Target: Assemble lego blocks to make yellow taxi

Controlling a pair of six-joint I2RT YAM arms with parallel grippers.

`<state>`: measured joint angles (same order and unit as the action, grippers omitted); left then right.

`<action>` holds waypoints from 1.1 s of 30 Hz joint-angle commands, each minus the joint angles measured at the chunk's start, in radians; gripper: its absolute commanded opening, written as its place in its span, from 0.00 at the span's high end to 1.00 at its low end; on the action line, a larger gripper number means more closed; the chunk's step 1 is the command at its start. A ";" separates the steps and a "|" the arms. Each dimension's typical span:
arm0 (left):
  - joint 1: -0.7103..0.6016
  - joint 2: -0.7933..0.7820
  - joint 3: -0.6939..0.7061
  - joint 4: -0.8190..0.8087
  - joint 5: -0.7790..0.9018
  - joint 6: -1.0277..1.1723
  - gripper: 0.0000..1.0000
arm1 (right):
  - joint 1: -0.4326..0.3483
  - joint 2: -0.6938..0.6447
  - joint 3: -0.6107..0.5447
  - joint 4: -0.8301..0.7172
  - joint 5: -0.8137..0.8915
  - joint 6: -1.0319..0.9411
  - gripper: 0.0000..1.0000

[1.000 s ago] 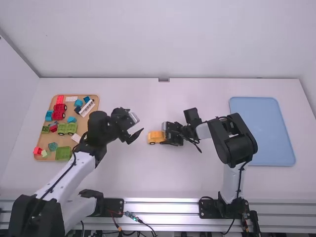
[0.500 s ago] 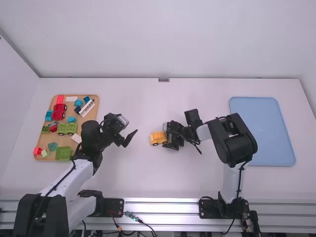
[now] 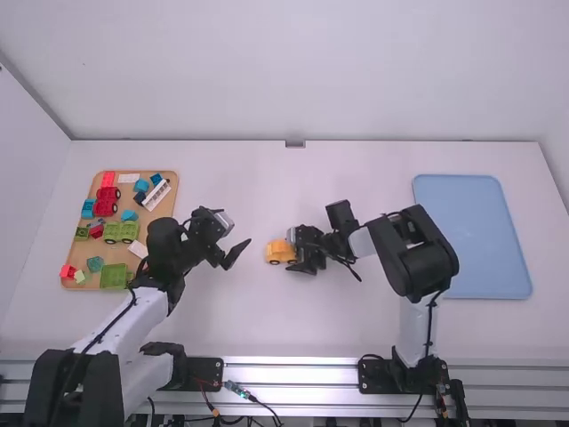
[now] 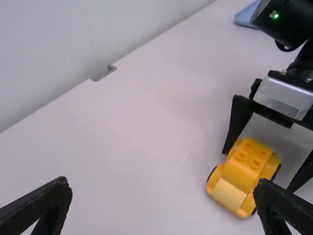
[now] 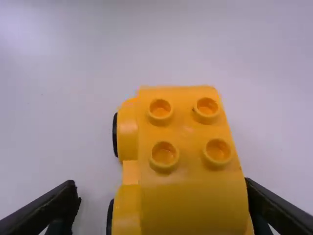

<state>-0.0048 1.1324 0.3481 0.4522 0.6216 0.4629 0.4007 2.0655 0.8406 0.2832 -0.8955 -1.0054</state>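
A yellow car (image 3: 279, 253) with dark wheels stands on the table in front of my right gripper (image 3: 304, 253); four studs top its upper block. In the right wrist view the yellow car (image 5: 190, 200) is between the fingers of my right gripper (image 5: 160, 188): one finger is against its side, the other stands off with a gap, so the gripper is open. My left gripper (image 3: 237, 253) hangs left of the car. Its own wrist view has the left gripper (image 4: 163, 188) wide open and empty, with the yellow car (image 4: 242, 174) beyond one fingertip.
A brown tray (image 3: 166, 222) at the far left holds red, green, blue and white blocks, including a tilted white block (image 3: 156, 194) with dark markings. A blue tray (image 3: 474, 236) lies at the right. Behind the table rises a white wall (image 3: 284, 71).
My left gripper has backed away to the left from the car, then stayed nearly still. The car shifted slightly right, then back left and a little toward the bases; my right gripper moved slightly left too.
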 commanded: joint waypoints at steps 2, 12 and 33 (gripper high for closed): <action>-0.001 0.002 -0.002 -0.006 0.022 -0.003 0.01 | 0.014 0.021 0.036 -0.035 -0.005 -0.019 0.31; -0.001 0.002 -0.002 -0.014 0.023 -0.003 0.01 | 0.011 0.021 0.043 -0.022 0.015 0.053 0.50; -0.002 0.002 -0.002 -0.021 0.014 -0.003 0.01 | -0.264 -0.344 0.125 -0.240 0.344 0.377 1.00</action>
<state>-0.0048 1.1324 0.3481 0.4313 0.6277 0.4629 0.1719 1.8076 0.9703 0.0467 -0.6502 -0.6930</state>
